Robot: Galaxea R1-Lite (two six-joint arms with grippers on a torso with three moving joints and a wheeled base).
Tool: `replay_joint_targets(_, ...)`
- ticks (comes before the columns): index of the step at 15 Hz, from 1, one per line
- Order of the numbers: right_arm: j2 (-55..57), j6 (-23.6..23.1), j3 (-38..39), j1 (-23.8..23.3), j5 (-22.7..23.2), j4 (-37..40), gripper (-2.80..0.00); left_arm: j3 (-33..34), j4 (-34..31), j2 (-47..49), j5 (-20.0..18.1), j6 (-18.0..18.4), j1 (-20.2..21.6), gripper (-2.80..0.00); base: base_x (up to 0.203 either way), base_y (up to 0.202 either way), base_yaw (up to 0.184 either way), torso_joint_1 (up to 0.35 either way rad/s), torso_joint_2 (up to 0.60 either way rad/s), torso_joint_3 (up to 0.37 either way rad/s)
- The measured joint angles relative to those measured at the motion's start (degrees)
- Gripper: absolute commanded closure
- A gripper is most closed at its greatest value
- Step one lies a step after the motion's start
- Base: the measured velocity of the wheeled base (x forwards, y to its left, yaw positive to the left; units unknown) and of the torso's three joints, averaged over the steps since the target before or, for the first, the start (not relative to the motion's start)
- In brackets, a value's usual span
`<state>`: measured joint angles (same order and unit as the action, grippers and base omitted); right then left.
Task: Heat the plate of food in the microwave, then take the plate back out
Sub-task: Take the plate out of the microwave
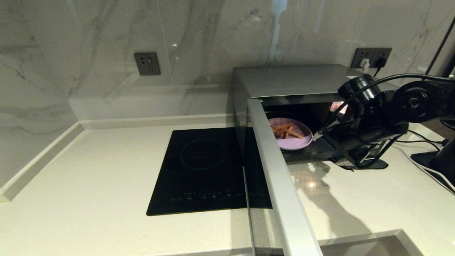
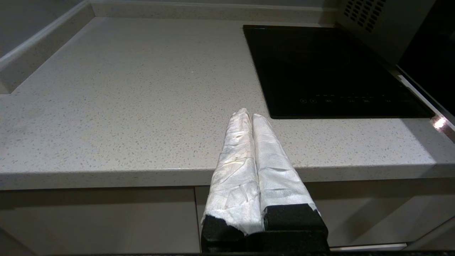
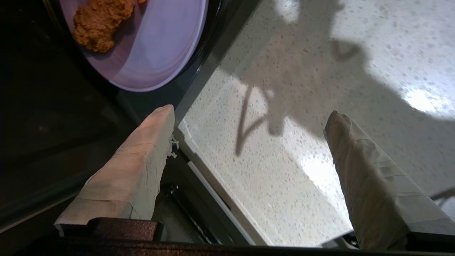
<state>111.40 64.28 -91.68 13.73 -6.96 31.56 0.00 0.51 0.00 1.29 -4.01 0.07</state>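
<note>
Plate of food (image 3: 156,53) lies inside microwave (image 1: 284,80), beyond open right tool (image 3: 249,117).

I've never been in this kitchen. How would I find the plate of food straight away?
Find the silver microwave against the marble wall, right of the black hob, its door swung open. Inside sits the plate of food, round and lilac, holding fried chicken and fries. It is the only colourful thing on this pale counter.

The microwave (image 1: 295,80) door (image 1: 280,177) stands swung out over the counter (image 1: 89,177), walling off its left side. The cavity mouth is open from the right, where the right hand (image 3: 249,124), fingers spread, hangs at the sill before the plate (image 1: 295,140).
</note>
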Motion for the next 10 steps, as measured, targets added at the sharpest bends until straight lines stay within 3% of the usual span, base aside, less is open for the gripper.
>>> replay_joint_targets(10,13.2,-2.2,-13.5,-2.3,0.1,0.3,-2.8,0.0,0.0,0.0,0.0,0.0,0.0,0.0,0.0,0.0,0.0,0.0,0.0,0.0)
